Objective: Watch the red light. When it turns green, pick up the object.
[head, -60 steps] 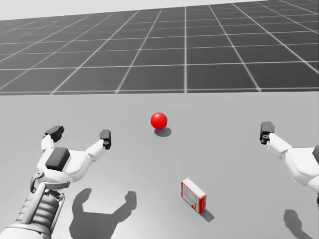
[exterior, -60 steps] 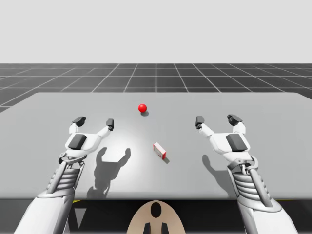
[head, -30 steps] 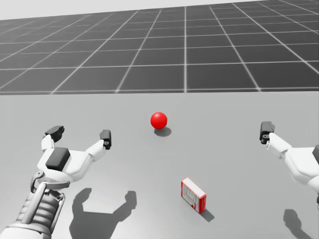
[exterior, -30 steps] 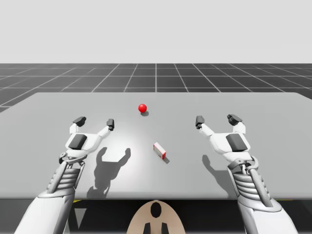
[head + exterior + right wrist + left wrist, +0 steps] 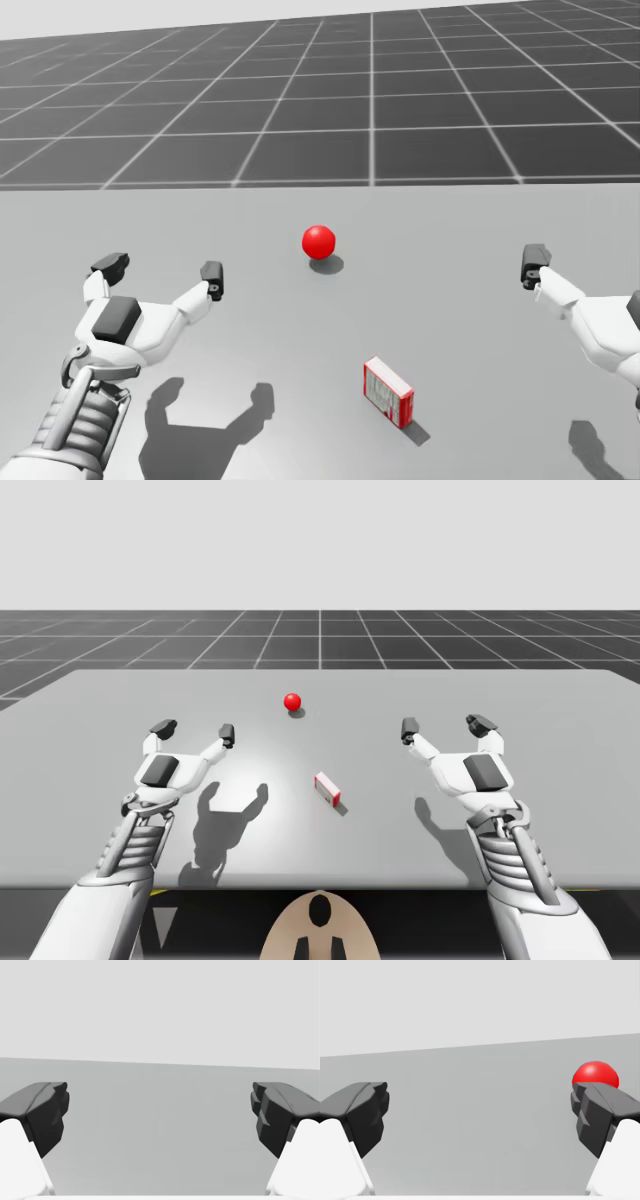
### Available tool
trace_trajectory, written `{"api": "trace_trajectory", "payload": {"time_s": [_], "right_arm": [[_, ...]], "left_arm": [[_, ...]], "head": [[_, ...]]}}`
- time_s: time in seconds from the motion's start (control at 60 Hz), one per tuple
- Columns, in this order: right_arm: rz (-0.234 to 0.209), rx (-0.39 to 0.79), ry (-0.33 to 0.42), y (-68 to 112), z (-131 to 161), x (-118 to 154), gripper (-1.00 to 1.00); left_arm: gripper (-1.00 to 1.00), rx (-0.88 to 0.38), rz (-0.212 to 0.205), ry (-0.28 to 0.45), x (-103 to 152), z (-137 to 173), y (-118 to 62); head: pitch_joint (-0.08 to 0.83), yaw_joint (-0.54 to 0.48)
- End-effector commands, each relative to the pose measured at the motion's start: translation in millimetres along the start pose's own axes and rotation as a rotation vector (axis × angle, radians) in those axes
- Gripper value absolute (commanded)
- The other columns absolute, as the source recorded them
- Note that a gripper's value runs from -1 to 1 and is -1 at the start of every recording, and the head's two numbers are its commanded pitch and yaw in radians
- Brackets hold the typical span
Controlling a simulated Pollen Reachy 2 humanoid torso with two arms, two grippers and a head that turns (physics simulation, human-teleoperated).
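Note:
The light is a red ball [image 5: 292, 701] [image 5: 319, 241] on the grey table [image 5: 560, 710], toward its far middle. A small red and white box [image 5: 328, 789] [image 5: 388, 392] stands on its long narrow edge nearer to me, between my two arms. My left gripper [image 5: 193, 729] [image 5: 160, 270] hovers open to the left of the box, with nothing between its fingers. In the left wrist view my left gripper [image 5: 479, 1110] has the red ball [image 5: 595, 1074] ahead, just past one fingertip. My right gripper [image 5: 441, 725] is open to the right of the box, and my right gripper [image 5: 159, 1110] faces bare table.
The table's far edge [image 5: 320, 671] runs behind the ball, with a dark gridded floor [image 5: 370, 100] beyond. Both arms cast shadows [image 5: 225, 820] on the table near its front edge.

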Motion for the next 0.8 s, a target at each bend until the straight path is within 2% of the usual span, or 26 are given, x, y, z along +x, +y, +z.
{"api": "trace_trajectory", "payload": {"time_s": [0.017,0.8], "right_arm": [[-0.009,0.001,0.002,1.8,0.3,-0.7,-1.00],[-0.004,0.001,0.000,1.8,0.6,-0.7,-1.00]], "left_arm": [[-1.00,0.000,0.000,0.000,0.0,0.1,0.1],[-1.00,-0.003,-0.002,-0.001,0.0,0.5,-0.5]], "head": [[0.416,0.11],[0.421,0.11]]}}
